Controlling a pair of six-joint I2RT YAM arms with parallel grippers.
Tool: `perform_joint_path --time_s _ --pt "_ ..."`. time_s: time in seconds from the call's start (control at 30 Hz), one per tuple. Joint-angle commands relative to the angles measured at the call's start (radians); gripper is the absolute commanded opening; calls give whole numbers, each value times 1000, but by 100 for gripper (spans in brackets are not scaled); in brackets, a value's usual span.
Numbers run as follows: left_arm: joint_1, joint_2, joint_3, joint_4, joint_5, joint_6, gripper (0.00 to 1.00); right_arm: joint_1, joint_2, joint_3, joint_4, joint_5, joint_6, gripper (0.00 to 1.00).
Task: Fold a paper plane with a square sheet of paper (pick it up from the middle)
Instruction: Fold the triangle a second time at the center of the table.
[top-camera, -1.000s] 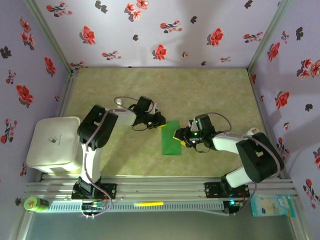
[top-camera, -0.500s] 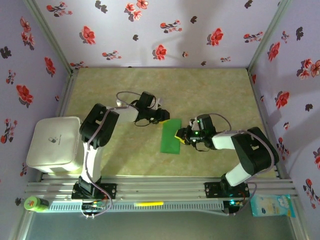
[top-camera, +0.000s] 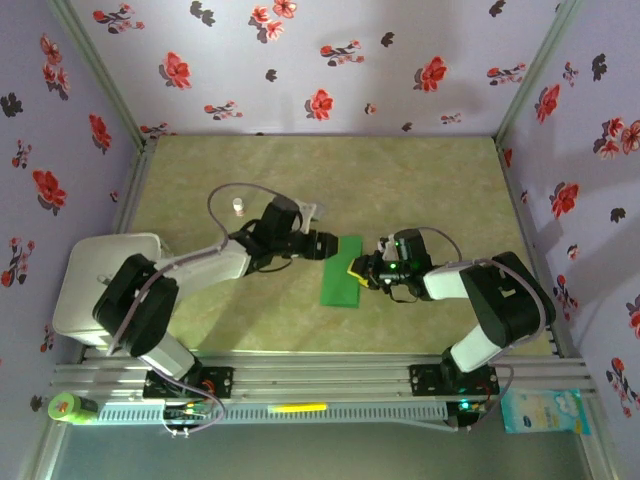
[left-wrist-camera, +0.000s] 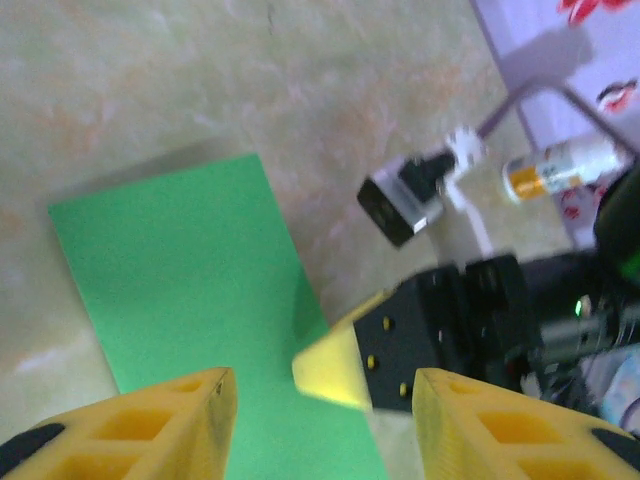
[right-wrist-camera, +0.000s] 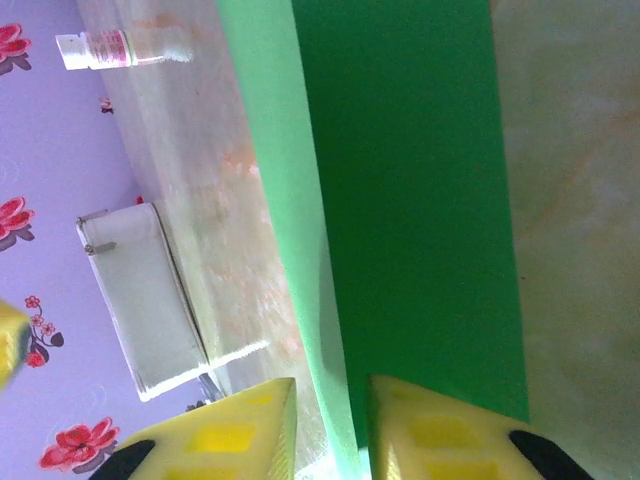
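Observation:
The square sheet of paper (top-camera: 340, 282) lies folded into a bright-green narrow rectangle in the middle of the table. My right gripper (top-camera: 357, 270) is at its right long edge. In the right wrist view the paper (right-wrist-camera: 400, 200) has a paler raised edge that runs down between the two yellow fingers, and the right gripper (right-wrist-camera: 330, 440) is shut on it. My left gripper (top-camera: 324, 245) hovers at the paper's upper left corner. It (left-wrist-camera: 322, 405) is open over the green paper (left-wrist-camera: 180, 270), with nothing between its fingers. One yellow fingertip of the right gripper (left-wrist-camera: 335, 370) shows beyond them.
A tiny white bottle (top-camera: 238, 206) stands behind the left arm, also seen as the bottle (left-wrist-camera: 560, 165) in the right wrist view. A white box (top-camera: 105, 290) sits at the table's left edge. Flowered walls close in three sides.
My left gripper has opened and let go of the paper, and the left arm has moved up. My right gripper has closed on the paper's right edge.

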Motion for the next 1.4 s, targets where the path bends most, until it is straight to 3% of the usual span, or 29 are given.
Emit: perform_joint_path --time_s 0.0,0.2,0.6,0.83,1.1,1.37 --pt "-70 -70 -97 41 -135 121 49 -7 9 -10 13 -23 -3 23" --pt "-208 -161 -252 185 -291 265 48 -5 4 -8 1 -17 -6 23" --pt "-423 -101 -267 221 -509 530 52 -2 -3 6 -46 -3 -18 15" --pt "-503 -19 -208 168 -610 654 57 0 -8 4 -62 7 -24 8" --pt "-563 77 -159 175 -712 719 61 0 -30 6 -84 14 -27 8" --pt "-583 143 -148 219 -813 736 64 0 -53 11 -91 4 -19 21"
